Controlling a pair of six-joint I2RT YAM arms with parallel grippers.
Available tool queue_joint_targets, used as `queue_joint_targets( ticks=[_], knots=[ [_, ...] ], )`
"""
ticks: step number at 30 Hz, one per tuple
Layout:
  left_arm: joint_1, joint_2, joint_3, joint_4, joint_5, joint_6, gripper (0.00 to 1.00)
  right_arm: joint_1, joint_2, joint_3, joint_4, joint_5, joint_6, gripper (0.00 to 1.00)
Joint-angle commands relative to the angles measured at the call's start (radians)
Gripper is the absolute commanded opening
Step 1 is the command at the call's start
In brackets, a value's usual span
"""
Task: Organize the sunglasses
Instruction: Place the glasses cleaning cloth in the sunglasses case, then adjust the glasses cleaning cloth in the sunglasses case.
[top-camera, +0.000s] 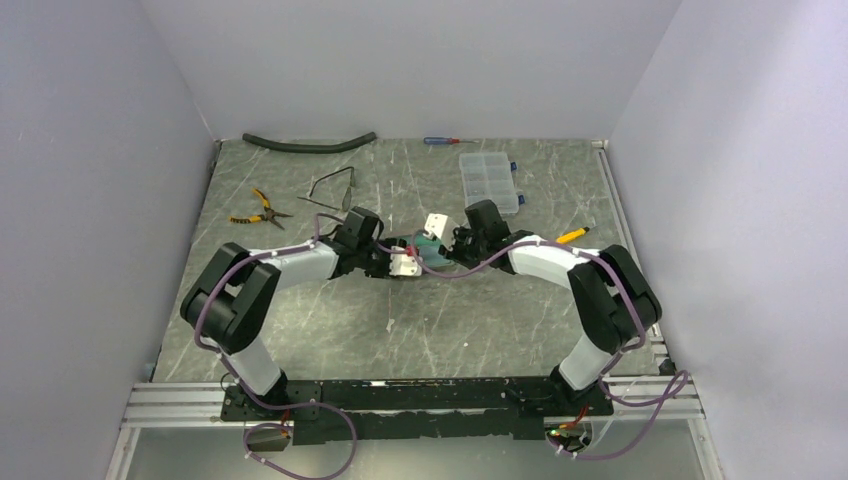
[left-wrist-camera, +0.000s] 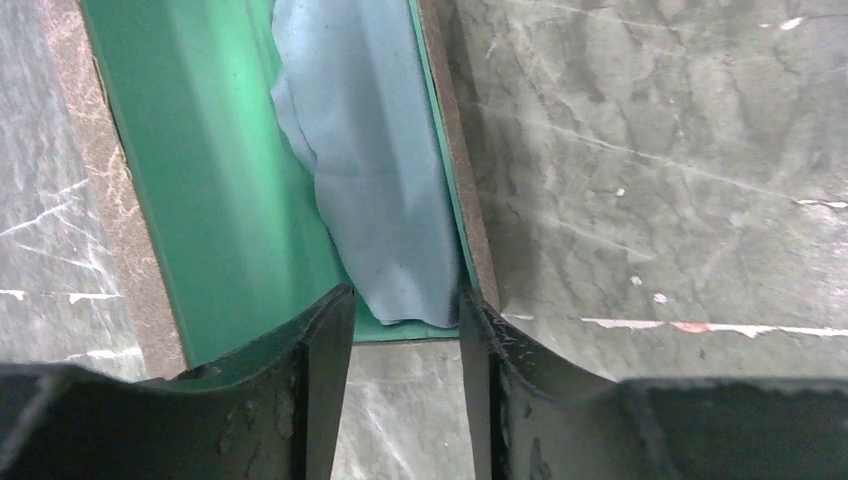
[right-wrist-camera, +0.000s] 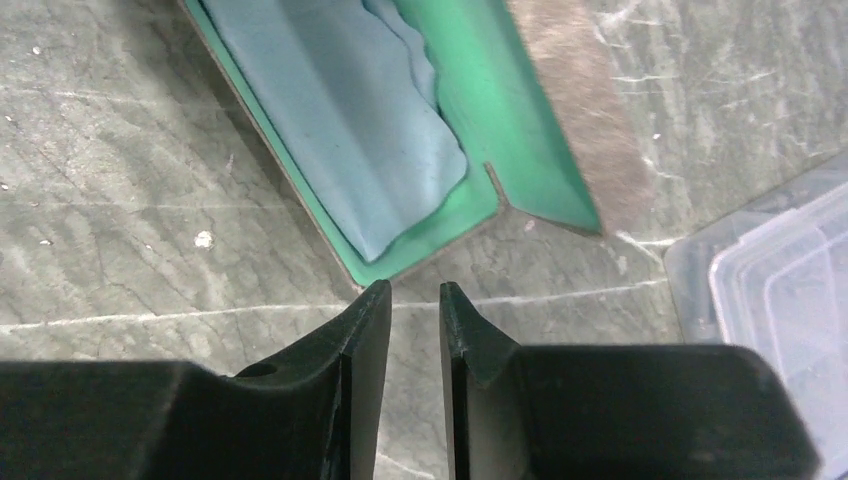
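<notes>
Top external view: the sunglasses (top-camera: 335, 190) lie on the desk (top-camera: 480, 320) in the far left part, near the yellow-handled pliers (top-camera: 258, 208) on their right side and nearer the camera than the dark hose (top-camera: 310, 143) along the back wall. They are apart from both arms, and nothing touches them. The left arm (top-camera: 290, 265) and the right arm (top-camera: 545, 258) reach in towards each other at mid-desk, meeting over the open case (top-camera: 430, 250), which is mostly hidden under their wrists. A clear plastic box (top-camera: 488, 180) sits beyond the right arm

Left wrist view: the left fingers (left-wrist-camera: 325, 400) are apart with a clear gap and hold nothing. Their tips sit at the short end of the case (left-wrist-camera: 230, 180), whose green lining faces up, with a pale blue cloth (left-wrist-camera: 370, 150) lying inside it and its end showing between the tips

Right wrist view: the right fingers (right-wrist-camera: 360, 400) stand close together with only a slim gap, bare desk visible between them, gripping nothing. They are just short of a corner of the case (right-wrist-camera: 520, 130), where the cloth (right-wrist-camera: 330, 110) shows again, and the plastic box (right-wrist-camera: 780, 270) is at the right edge
</notes>
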Motion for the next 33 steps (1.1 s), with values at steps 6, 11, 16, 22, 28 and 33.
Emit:
queue_joint_targets(
  ticks=[6,11,16,22,28,33],
  knots=[
    [0.01,-0.057,0.041,-0.1,0.041,-0.018,0.59,-0.019,-0.116,0.021,-0.028,-0.068,0.079,0.3],
    [0.021,-0.092,0.033,-0.15,0.097,0.018,0.64,-0.019,-0.167,-0.001,0.011,-0.135,0.198,0.28],
    [0.035,-0.135,-0.001,-0.167,0.158,0.051,0.68,-0.016,-0.206,-0.056,0.163,-0.181,0.405,0.21],
    [0.04,-0.142,0.012,-0.134,0.187,-0.026,0.47,0.023,-0.182,-0.134,0.378,-0.071,0.582,0.03],
    [0.027,-0.064,-0.028,0.09,0.124,-0.183,0.13,0.068,-0.065,-0.138,0.531,0.034,0.693,0.0],
    [0.027,-0.012,-0.056,0.166,0.076,-0.148,0.14,0.075,0.02,-0.118,0.579,0.085,0.711,0.0]
  ],
)
